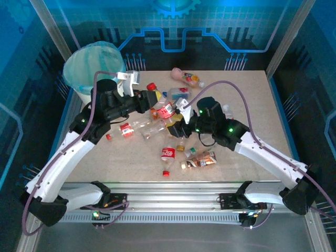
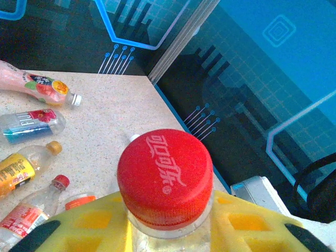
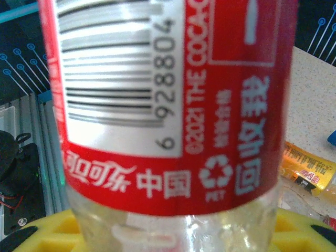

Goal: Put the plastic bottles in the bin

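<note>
Bottles and bin:
- A red-capped bottle [image 2: 164, 176] is seen cap-on in the left wrist view, low in the middle of the frame. Its neck is seated between the yellow pads [image 2: 94, 220] of the left tool [image 1: 154, 98], which are pressed to it on both sides. This is read as clamped.
- The same red-labelled bottle [image 3: 168, 105] is seen close up in the right wrist view, with yellow padding under it at the bottom edge. The right tool [image 1: 176, 122] is judged to be opening around it.
- In the top view the held bottle is placed just above centre.
- The bin [image 1: 97, 60] is found at the upper left, beyond the left arm, with its mouth open and unobstructed.

Surroundings:
- Loose bottles are scattered across the middle of the table [image 1: 252, 105].
- A pink bottle [image 1: 181, 74] lies near the top centre and a cola bottle [image 1: 168, 153] below centre.
- A red cap [image 1: 166, 172] is noted on the cola bottle.

Step in hand (judged): the gripped bottle is to be carried to the bin.
- The bottle is already raised well up, so that the neighbouring bottles are not dragged along.
- The bin sits on the left arm's side, so that arm is best sent first. The right arm is best held back until the path is free, as the two tools are crowded together.
- A grip on a neck can let a bottle swing, so slow travel is advised.
- Release should be made only once the bottle is fully over the opening and above the bag folded over the rim.
</note>
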`<state>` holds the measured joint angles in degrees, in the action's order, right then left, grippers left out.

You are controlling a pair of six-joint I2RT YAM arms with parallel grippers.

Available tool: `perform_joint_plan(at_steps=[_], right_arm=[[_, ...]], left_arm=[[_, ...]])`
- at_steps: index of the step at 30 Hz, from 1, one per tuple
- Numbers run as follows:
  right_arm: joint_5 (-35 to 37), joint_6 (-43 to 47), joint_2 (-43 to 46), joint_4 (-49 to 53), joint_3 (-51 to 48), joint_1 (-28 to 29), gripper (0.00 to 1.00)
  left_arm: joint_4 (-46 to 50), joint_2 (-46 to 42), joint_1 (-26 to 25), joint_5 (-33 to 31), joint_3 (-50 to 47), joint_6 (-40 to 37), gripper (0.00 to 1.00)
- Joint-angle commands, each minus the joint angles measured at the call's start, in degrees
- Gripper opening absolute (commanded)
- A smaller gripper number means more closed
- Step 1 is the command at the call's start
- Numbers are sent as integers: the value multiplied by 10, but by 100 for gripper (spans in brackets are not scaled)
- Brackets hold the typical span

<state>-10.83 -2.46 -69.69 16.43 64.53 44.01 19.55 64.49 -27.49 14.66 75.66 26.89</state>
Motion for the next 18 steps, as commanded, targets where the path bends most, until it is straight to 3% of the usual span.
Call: perform_joint_plan(at_steps=[1, 4, 5, 6, 7, 9, 12, 18], right_arm=[[14, 11, 12, 8, 2, 17, 50], [18, 12, 13, 9, 2, 24, 50], [19, 14, 12, 11, 4, 26, 50], [20, 15, 13, 13, 6, 27, 50], [20, 16, 11, 15, 8, 29, 50], [20, 21, 10, 20, 12, 32, 50], [24, 27, 8, 30, 20, 35, 50], [25, 30, 16, 30, 13, 41, 51]], left_arm=[[9, -20, 3, -16, -11, -18, 20], [13, -30, 3, -25, -16, -21, 25], [15, -32, 3, -28, -16, -23, 39], [16, -34, 3, -31, -16, -22, 62], [17, -36, 3, -36, -17, -21, 71], [15, -41, 3, -39, -18, -20, 71], [11, -47, 2, -44, -19, -20, 65], [-1, -49, 2, -41, -25, -14, 36]])
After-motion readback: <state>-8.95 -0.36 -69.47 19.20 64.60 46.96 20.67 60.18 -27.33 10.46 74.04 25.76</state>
